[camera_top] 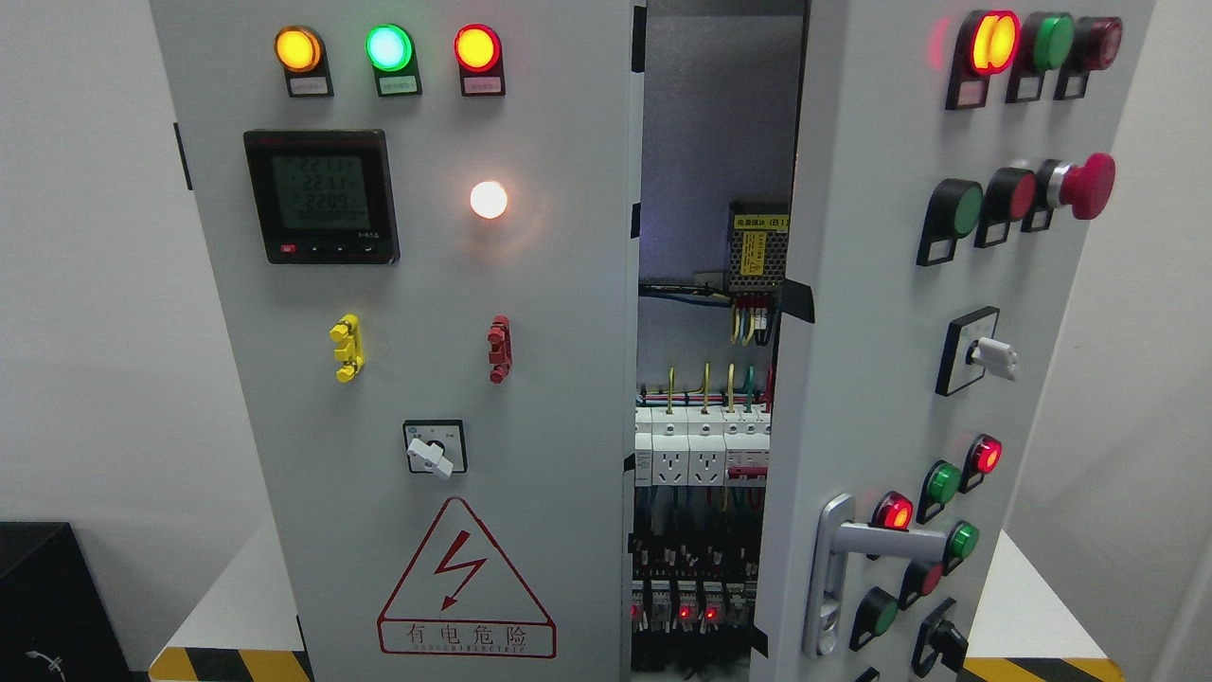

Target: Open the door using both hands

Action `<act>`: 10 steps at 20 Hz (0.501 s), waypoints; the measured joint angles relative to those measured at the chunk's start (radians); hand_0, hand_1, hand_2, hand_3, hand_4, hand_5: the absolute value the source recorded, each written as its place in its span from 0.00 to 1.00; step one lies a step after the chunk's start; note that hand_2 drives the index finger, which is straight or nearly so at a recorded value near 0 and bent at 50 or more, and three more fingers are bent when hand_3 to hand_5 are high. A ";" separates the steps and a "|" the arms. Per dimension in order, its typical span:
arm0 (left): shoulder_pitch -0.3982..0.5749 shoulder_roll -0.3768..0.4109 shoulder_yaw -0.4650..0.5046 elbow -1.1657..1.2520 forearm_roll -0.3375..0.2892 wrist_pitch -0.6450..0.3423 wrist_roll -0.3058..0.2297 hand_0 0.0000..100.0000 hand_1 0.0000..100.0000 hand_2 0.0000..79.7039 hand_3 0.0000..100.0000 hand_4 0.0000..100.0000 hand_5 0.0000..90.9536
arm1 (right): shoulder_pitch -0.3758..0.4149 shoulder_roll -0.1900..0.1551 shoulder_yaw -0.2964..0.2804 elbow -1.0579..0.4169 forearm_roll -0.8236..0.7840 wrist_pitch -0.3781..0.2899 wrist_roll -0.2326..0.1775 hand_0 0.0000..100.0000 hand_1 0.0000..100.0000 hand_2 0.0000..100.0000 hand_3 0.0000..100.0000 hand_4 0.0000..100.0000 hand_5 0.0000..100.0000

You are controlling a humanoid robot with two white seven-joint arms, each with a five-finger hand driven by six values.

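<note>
The grey electrical cabinet [530,379] is filling most of the head view, and neither robot hand is showing, so nothing can be said of how the fingers are set. The right door [890,313] is standing swung outward, angled toward the camera, leaving a tall gap between it and the left door [426,284], which is sitting flat and closed. Through the gap the interior is showing: a perforated metal power supply [757,251] with a yellow label high up, white outlet modules [686,455] in a row below it, and small red lights glowing near the bottom. The silver lever handle [885,540] is sticking out horizontally low on the right door, among red and green pushbuttons, with a red mushroom stop button [1084,185] higher up. On the left door, three lit indicator lamps are glowing above a digital meter [320,196], and a triangular red warning sign [464,578] is sitting near the bottom. A black box [57,597] is standing at the lower left.
</note>
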State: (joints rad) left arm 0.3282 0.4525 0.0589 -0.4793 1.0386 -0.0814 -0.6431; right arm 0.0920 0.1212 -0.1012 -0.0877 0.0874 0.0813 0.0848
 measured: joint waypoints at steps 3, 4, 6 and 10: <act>0.093 0.233 0.064 -0.083 0.311 -0.003 -0.240 0.00 0.00 0.00 0.00 0.00 0.00 | 0.000 0.000 0.000 0.000 0.000 0.000 0.000 0.00 0.00 0.00 0.00 0.00 0.00; 0.114 0.304 0.087 -0.107 0.378 -0.004 -0.306 0.00 0.00 0.00 0.00 0.00 0.00 | 0.000 0.000 0.000 0.000 0.000 0.000 0.000 0.00 0.00 0.00 0.00 0.00 0.00; 0.131 0.418 0.127 -0.149 0.464 -0.002 -0.398 0.00 0.00 0.00 0.00 0.00 0.00 | 0.000 0.000 0.000 0.000 0.000 0.000 0.000 0.00 0.00 0.00 0.00 0.00 0.00; 0.097 0.596 0.194 -0.250 0.519 0.007 -0.492 0.00 0.00 0.00 0.00 0.00 0.00 | 0.000 0.000 0.000 0.000 0.000 0.000 0.000 0.00 0.00 0.00 0.00 0.00 0.00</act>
State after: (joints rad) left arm 0.4248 1.0487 0.2532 -0.7288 1.5580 -0.0744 -1.1354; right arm 0.0920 0.1214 -0.1012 -0.0875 0.0875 0.0813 0.0848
